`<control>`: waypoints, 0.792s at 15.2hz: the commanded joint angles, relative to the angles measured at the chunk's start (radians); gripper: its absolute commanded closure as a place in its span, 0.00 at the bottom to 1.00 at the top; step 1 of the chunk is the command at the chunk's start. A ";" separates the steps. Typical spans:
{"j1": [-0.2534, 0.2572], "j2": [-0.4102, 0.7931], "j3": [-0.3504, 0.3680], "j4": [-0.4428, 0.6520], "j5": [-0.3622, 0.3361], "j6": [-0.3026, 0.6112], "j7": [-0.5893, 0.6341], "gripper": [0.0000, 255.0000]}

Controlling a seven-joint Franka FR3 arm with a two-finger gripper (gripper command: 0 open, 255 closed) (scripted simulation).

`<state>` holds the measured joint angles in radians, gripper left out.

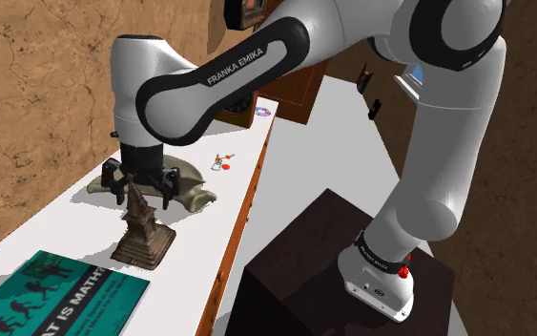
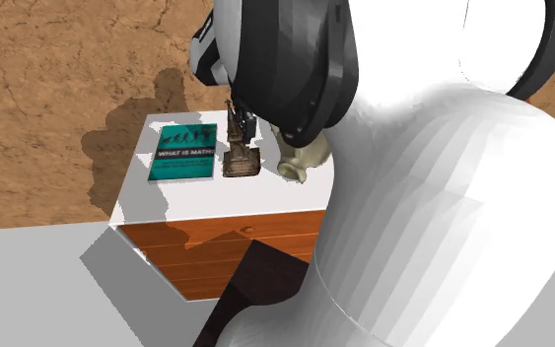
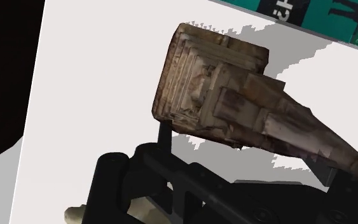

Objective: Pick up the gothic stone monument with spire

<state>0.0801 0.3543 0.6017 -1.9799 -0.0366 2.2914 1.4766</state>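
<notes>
Bright, even light. The monument (image 3: 222, 89) casts a grey, jagged-edged shadow; another darkens the wall (image 2: 38, 89) at the tabletop's (image 2: 167, 202) 9 o'clock.

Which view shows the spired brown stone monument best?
Shoulder view: the brown stone monument with spire stands whole on the white table, claw astride its top. Wrist view: mostly base. Second exterior view: partly behind the arm.

Countertop (image 1: 71, 224) (white), monument (image 1: 142, 237), teal book (image 1: 56, 301), pale object (image 1: 195, 196)

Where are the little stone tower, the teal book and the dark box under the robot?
Stone tower (image 1: 143, 241), shoulder view, its stepped base.
Teal book (image 1: 56, 294), shoulder view, middle of the cover.
Dark box (image 1: 304, 258), shoulder view, its top face.
</notes>
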 commanded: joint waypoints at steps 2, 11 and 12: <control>0.003 0.013 -0.005 -0.006 -0.008 0.018 0.001 0.00; 0.003 0.014 -0.006 -0.007 -0.009 0.020 0.001 1.00; 0.003 0.014 -0.005 -0.006 -0.008 0.018 0.001 1.00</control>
<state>0.0824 0.3672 0.5959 -1.9853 -0.0451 2.3111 1.4782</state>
